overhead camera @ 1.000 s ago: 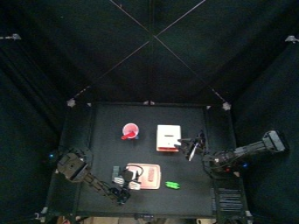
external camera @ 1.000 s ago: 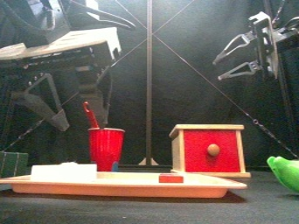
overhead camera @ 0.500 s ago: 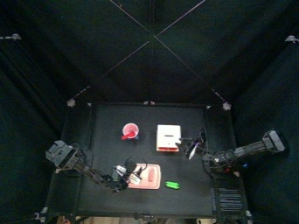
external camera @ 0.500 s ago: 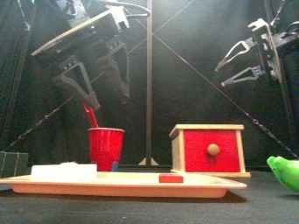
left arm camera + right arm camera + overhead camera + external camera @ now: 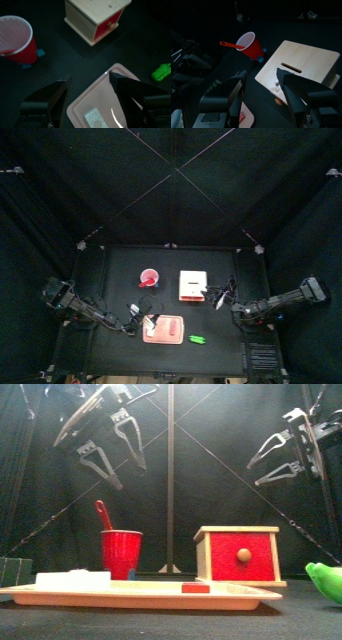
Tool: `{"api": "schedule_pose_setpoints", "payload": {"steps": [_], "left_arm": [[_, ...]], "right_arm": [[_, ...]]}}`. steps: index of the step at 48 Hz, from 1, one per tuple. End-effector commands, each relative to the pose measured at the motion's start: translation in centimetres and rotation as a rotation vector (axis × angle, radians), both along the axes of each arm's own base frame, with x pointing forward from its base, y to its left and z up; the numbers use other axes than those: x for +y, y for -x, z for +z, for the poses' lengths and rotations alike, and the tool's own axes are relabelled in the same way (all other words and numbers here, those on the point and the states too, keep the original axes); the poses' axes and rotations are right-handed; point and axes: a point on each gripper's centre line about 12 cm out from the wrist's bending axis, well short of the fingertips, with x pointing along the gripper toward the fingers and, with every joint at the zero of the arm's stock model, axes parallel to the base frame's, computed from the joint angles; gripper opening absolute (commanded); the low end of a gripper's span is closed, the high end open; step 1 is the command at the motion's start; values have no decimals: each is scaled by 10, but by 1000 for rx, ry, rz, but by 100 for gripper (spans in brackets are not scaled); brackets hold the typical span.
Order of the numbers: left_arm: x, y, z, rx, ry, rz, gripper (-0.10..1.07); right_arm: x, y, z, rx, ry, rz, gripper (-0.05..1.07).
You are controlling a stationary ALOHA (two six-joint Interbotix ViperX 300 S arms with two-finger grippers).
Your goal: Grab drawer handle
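Observation:
The small white box (image 5: 195, 284) stands mid-table, to the right of the red cup (image 5: 148, 278). Its red drawer front carries the drawer handle (image 5: 245, 555), a small knob; from above it shows as a reddish strip (image 5: 195, 299) on the box's near edge. My left gripper (image 5: 107, 436) is open and empty, high above the table's left. Its wrist view looks down on the drawer front (image 5: 107, 30). My right gripper (image 5: 287, 452) is open and empty, high to the right of the box. The right wrist view shows the box top (image 5: 301, 67).
A flat pink tray (image 5: 134, 594) lies at the front with a white block (image 5: 74, 580) and a small red piece (image 5: 195, 587) on it. A green object (image 5: 325, 579) lies at the front right. A red stick stands in the cup (image 5: 122, 552).
My left arm has drawn back towards the table's left and its gripper has risen, from near the tray to well above it. The right gripper has barely moved.

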Motion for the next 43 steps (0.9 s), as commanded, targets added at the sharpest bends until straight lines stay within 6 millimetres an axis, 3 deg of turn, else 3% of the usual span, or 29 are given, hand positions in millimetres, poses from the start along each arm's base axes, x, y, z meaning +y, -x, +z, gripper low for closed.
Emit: {"api": "schedule_pose_setpoints", "payload": {"steps": [1, 17, 34, 43], "left_arm": [[21, -4, 16, -87, -1, -73, 94], [86, -17, 8, -141, 23, -254, 93], [133, -22, 21, -122, -170, -300, 92], [146, -27, 30, -125, -240, -262, 92]], "right_arm": [[1, -4, 10, -28, -34, -7, 85], [4, -4, 5, -13, -198, -57, 85], [8, -7, -6, 47, -404, -158, 85], [5, -9, 11, 31, -400, -257, 85]]}}
